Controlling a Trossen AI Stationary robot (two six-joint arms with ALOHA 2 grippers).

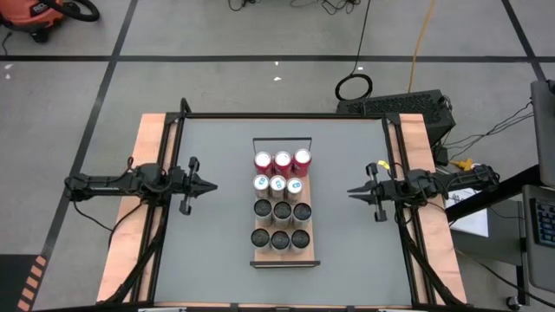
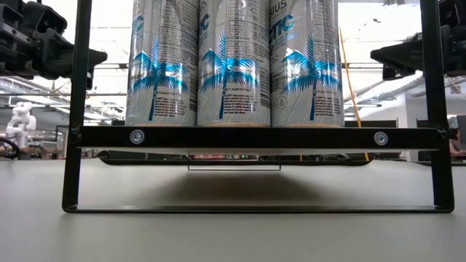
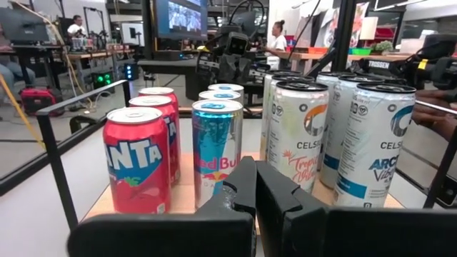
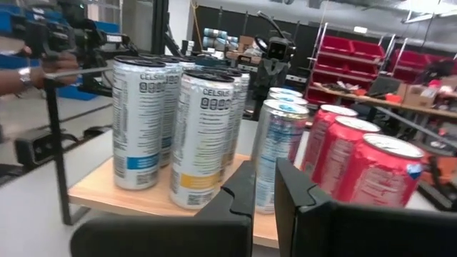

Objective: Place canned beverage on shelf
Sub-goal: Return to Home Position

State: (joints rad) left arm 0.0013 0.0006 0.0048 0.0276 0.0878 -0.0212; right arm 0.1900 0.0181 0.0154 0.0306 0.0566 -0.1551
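- High view: A grey surface (image 1: 225, 251) fills the middle, with pale wooden strips along both sides and a taped concrete floor around it. The shelf (image 1: 283, 258) lies lengthwise at the centre, its thin wire rail (image 1: 282, 139) at the far short end. Twelve cans stand on it in four rows of three. The red cans (image 1: 282, 161) are nearest the rail, the white-blue cans (image 1: 278, 184) form an even row just behind them, and two rows of tall cans (image 1: 282, 224) follow.
- The left gripper (image 1: 212, 185) hovers at the surface's left side and the right gripper (image 1: 351, 192) at its right. Both point inward and are well apart from the shelf.
- Low view: The shelf sits on a black frame, raised off the surface. Three tall cans printed with blue palm trees stand upright at its near edge and hide the other rows. Dark arm parts show at both upper corners.
- Left wrist view: The left gripper's fingers (image 3: 241, 187) are pressed together and grasp nothing. The red cans and white-blue cans stand upright ahead, beside the tall cans. People sit at desks far behind.
- Right wrist view: The right gripper's fingers (image 4: 294, 191) are likewise clenched and empty, aimed at the same rows from the opposite side.
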